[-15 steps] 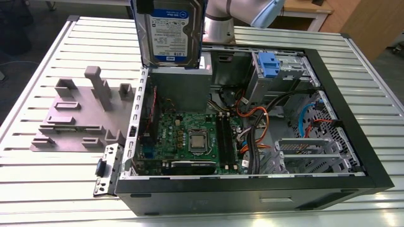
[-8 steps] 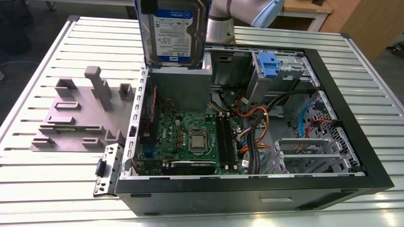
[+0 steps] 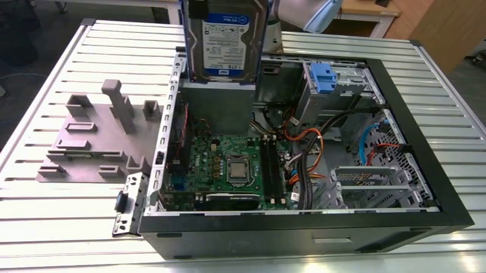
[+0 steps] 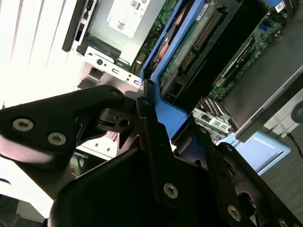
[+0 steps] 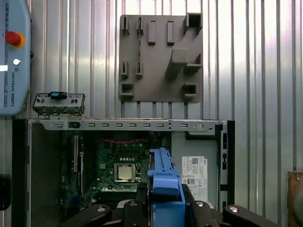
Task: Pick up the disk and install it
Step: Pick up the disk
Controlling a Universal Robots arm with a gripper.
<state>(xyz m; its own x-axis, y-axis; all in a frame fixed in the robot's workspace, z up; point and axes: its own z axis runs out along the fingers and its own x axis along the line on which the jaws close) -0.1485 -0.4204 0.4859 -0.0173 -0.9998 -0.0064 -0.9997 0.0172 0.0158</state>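
My jaws are clamped on the disk [image 4: 173,116], black fingers [image 4: 151,142] pressing its blue frame from both sides; in the first wrist view that blue frame [image 5: 164,187] stands up between them. In the exterior view I see the disk [image 3: 225,40] held upright in the air, label toward the camera, above the grey metal box [image 3: 216,111] at the far corner of the open computer case [image 3: 414,131]. The motherboard [image 3: 227,165] lies lower in the case. On the bench [image 3: 68,222], at the exterior view's left, sits a grey fixture plate [image 3: 83,151].
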